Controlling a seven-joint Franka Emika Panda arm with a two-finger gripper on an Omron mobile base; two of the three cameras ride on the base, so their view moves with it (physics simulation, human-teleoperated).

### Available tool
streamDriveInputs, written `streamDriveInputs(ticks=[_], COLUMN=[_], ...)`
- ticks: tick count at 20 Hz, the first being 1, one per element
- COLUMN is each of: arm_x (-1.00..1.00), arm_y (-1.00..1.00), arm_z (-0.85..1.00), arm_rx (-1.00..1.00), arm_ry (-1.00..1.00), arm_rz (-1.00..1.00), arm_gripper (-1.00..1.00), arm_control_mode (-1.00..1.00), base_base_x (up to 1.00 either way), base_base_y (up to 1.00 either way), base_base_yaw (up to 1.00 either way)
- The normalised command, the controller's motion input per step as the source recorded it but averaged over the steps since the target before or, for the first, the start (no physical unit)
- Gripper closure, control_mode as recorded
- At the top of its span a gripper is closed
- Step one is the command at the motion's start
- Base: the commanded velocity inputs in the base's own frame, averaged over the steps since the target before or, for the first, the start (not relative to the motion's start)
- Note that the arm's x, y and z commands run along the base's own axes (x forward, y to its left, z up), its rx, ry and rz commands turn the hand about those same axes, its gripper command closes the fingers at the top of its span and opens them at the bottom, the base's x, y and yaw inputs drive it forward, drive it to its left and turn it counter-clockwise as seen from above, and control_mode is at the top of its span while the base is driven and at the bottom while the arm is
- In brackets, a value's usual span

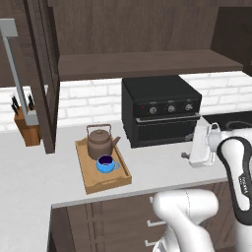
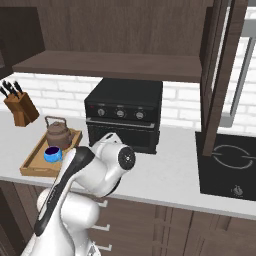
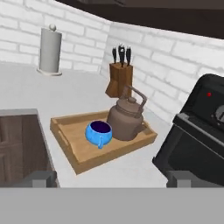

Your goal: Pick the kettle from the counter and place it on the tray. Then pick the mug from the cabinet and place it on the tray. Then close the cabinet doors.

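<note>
The dark-brown kettle [image 1: 101, 141] [image 2: 57, 132] [image 3: 127, 118] stands upright on the light-wood tray [image 1: 110, 183] [image 2: 31, 162] [image 3: 100, 159]. The small blue mug [image 1: 106, 164] [image 2: 52, 155] [image 3: 99, 132] sits on the tray just in front of the kettle. My gripper [image 1: 192, 152] [image 3: 109, 179] hovers over the counter [image 1: 162, 170] [image 2: 165, 172], right of the tray and in front of the oven. It is open and holds nothing. The cabinet [image 1: 147, 64] [image 2: 110, 65] shows a bare shelf. Its doors [image 1: 44, 74] [image 2: 220, 75] stand open, swung out toward me.
A black toaster oven [image 1: 162, 110] [image 2: 125, 112] [image 3: 197, 135] sits at the back of the counter, close beside my hand. A knife block [image 1: 27, 128] [image 2: 20, 107] [image 3: 119, 78] stands behind the tray. A paper-towel roll [image 3: 50, 50] is farther off. A black cooktop [image 2: 230, 170] lies right.
</note>
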Motion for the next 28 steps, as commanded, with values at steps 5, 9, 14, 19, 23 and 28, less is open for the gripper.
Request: streamDriveInputs(ticks=[5,9,14,19,23,28], arm_x=[-0.21,-0.11,-0.07,-0.02,0.0,0.14], arm_y=[-0.79,-0.82,-0.79,-0.82,-0.83,-0.68], arm_z=[0.06,0.44,0.36,0.27,0.0,-0.01], arm_rx=[0.06,0.04,0.04,0.06,0.1,0.07], arm_ry=[-0.21,-0.18,-0.16,-0.12,-0.1,-0.14], arm_rz=[-0.15,-0.11,-0.13,-0.15,-0.16,-0.06], arm_gripper=[-1.0,-1.0,-1.0,-1.0,-1.0,-1.0], arm_control_mode=[-1.0,-1.0,-1.0,-1.0,-1.0,-1.0], base_base_x=[0.0,0.0,0.0,0.0,0.0,0.0], base_base_y=[0.0,0.0,0.0,0.0,0.0,0.0], base_base_yaw=[0.0,0.0,0.0,0.0,0.0,0.0])
